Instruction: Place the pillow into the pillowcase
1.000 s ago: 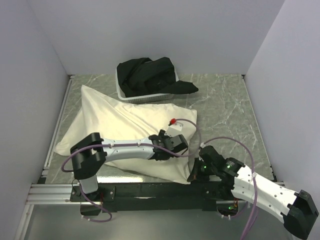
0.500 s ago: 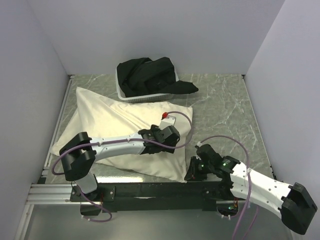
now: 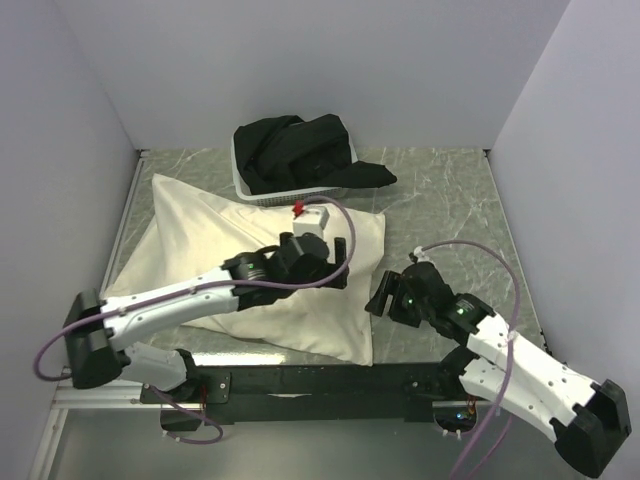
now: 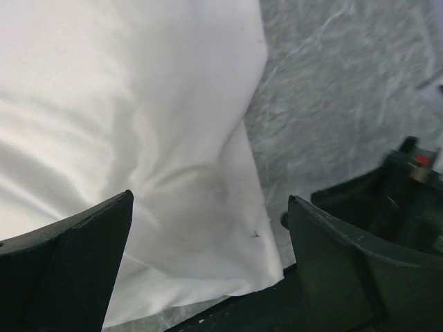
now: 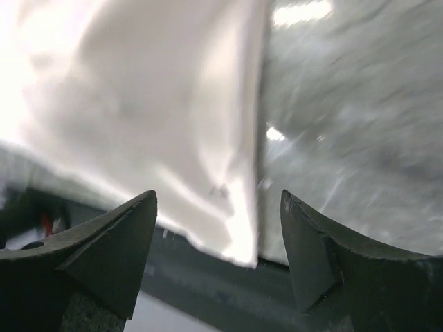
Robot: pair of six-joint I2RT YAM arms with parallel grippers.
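Black and spread wide, the left claw [image 4: 211,200] holds nothing. It hangs over the right-hand part of the pillowcase [image 3: 220,250], and its wrist view looks down on smooth cream fabric and the near right corner. The right claw [image 5: 218,197] is just as wide open and just as empty. It sits low, just beside the pillowcase's right short edge, and that edge runs up between its fingers in the wrist view. The pillowcase lies on the grey marbled worktop [image 3: 450,200] with its long axis running left to right and tilting toward the far left corner, so most of its length stretches leftward from both claws. No bear print shows anywhere, so the pillow is out of sight. The sack looks puffed rather than flat, which suggests the pillow may be inside, though that cannot be confirmed. The right arm looks nearer for any grasp on the right edge, and the left is already above the body. Behind, a white basket [image 3: 243,180] holds a black cloth [image 3: 300,150].
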